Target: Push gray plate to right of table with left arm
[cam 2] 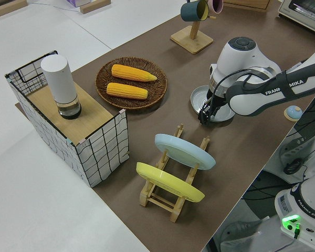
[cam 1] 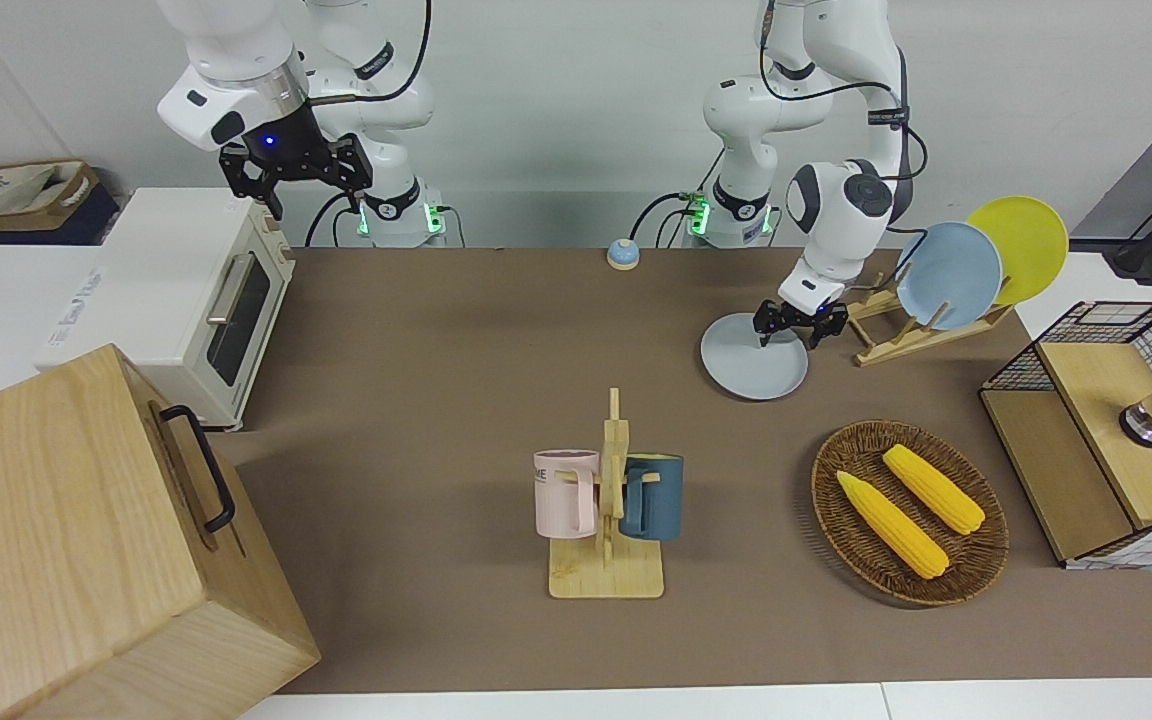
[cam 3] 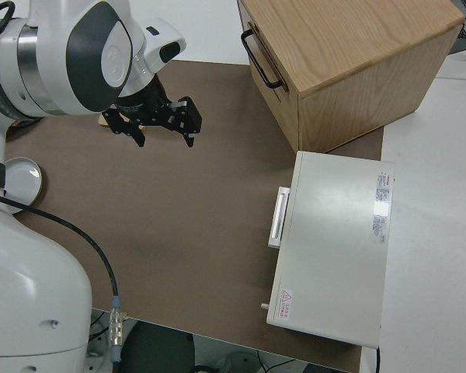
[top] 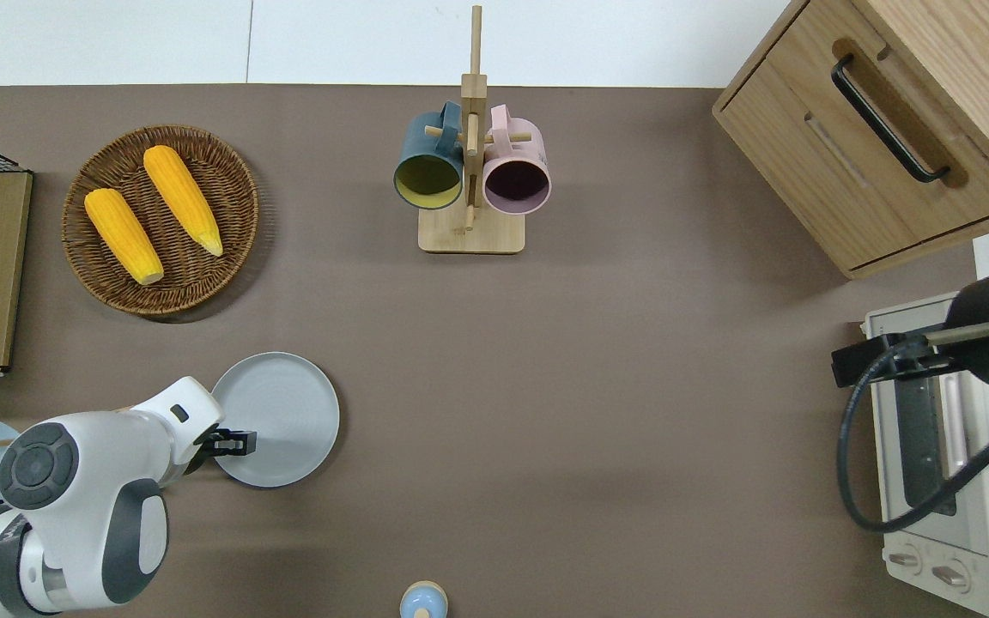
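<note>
The gray plate [cam 1: 748, 368] [top: 284, 412] [cam 2: 198, 96] lies flat on the brown table [cam 1: 436, 400], toward the left arm's end. My left gripper [cam 1: 792, 340] [top: 237, 442] [cam 2: 205, 117] is low at the plate's rim, on the side nearest the left arm's end of the table. It is open. One finger stands just inside the rim, the other outside it. The right arm is parked, with its gripper [cam 1: 316, 195] [cam 3: 165, 138] open and holding nothing.
A wooden rack [cam 1: 921, 330] with a sky-blue and a yellow plate stands beside the gray plate. A wicker basket [cam 1: 976, 570] of corn lies farther from the robots. A mug tree [cam 1: 608, 510], and a bell [cam 1: 622, 254] stand about midway between the table's ends; a toaster oven [cam 1: 206, 300] and a wooden cabinet [cam 1: 86, 540] stand toward the right arm's end.
</note>
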